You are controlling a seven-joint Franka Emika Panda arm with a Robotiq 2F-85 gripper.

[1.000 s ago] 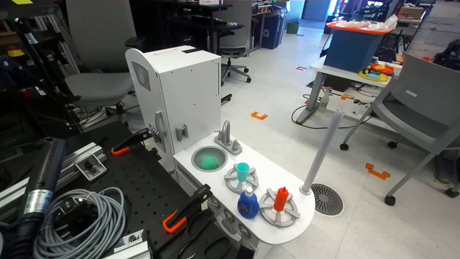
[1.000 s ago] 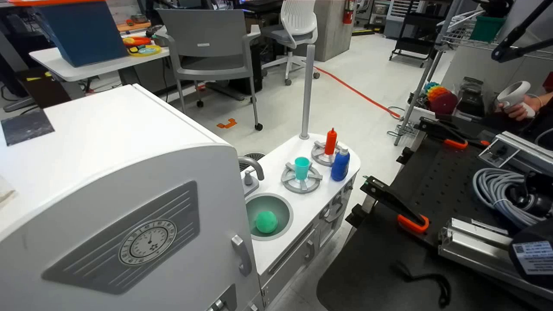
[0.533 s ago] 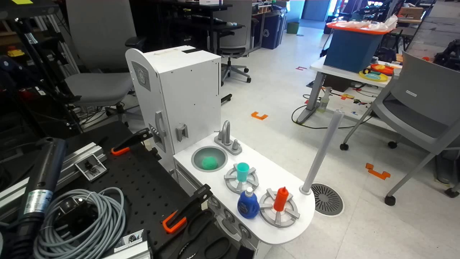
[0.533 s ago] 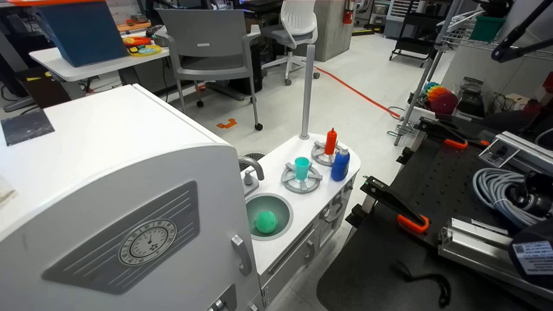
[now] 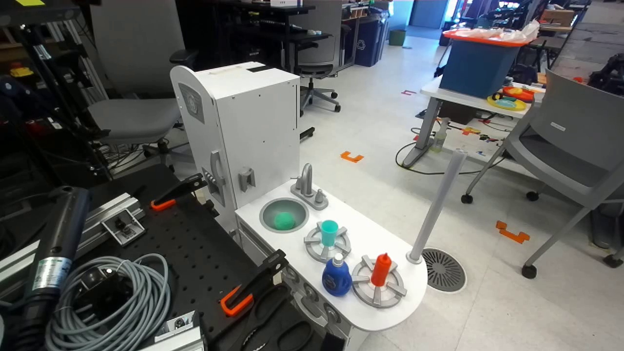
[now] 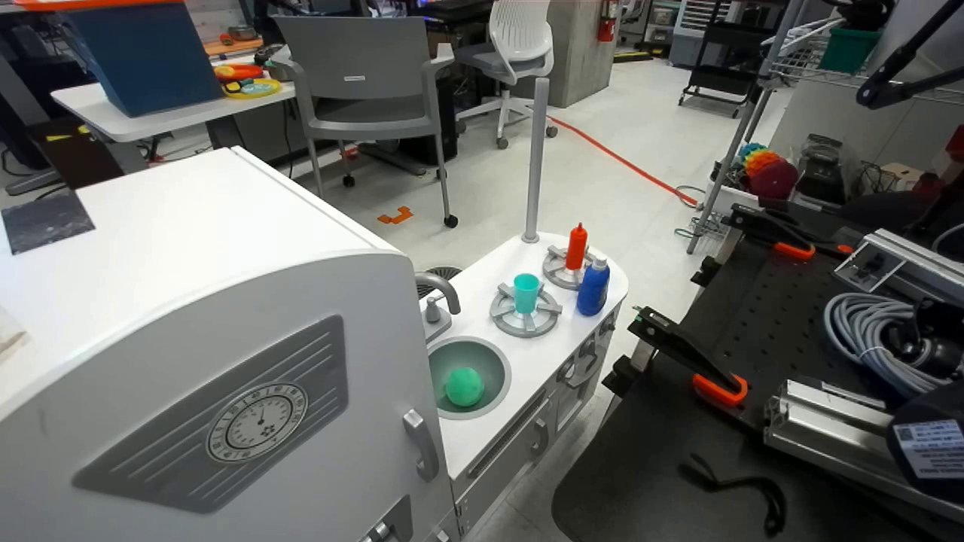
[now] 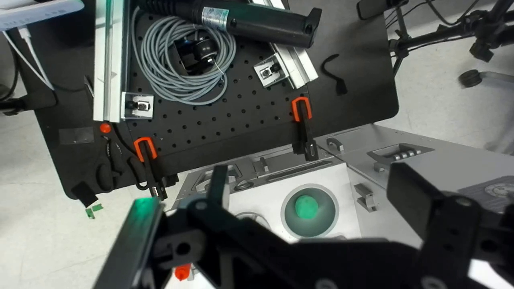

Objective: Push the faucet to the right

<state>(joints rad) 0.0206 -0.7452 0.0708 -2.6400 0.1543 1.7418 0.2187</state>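
Observation:
The faucet (image 5: 306, 181) is a small grey-silver upright spout with a curved neck. It stands on the white counter behind the round sink basin, beside the tall white box. In an exterior view the faucet (image 6: 443, 290) is partly hidden by the box, and its spout points over the basin. My gripper (image 7: 311, 184) shows only in the wrist view. It is open, with its fingers wide apart and nothing between them. The basin lies below, between the fingers, in that view. The gripper body hides most or all of the faucet there. Neither exterior view shows the gripper.
A green ball (image 6: 465, 387) lies in the basin (image 6: 503, 369). A teal cup (image 5: 329, 233) and a red bottle (image 5: 381, 270) stand on burners. A blue bottle (image 5: 337, 277) stands beside them. The white box (image 5: 258, 126) rises next to the sink. A grey post (image 5: 438, 204) stands at the counter's end.
A hand with a white controller, at the right of an exterior view one second ago, is out of view now. The faucet and counter objects have not moved.

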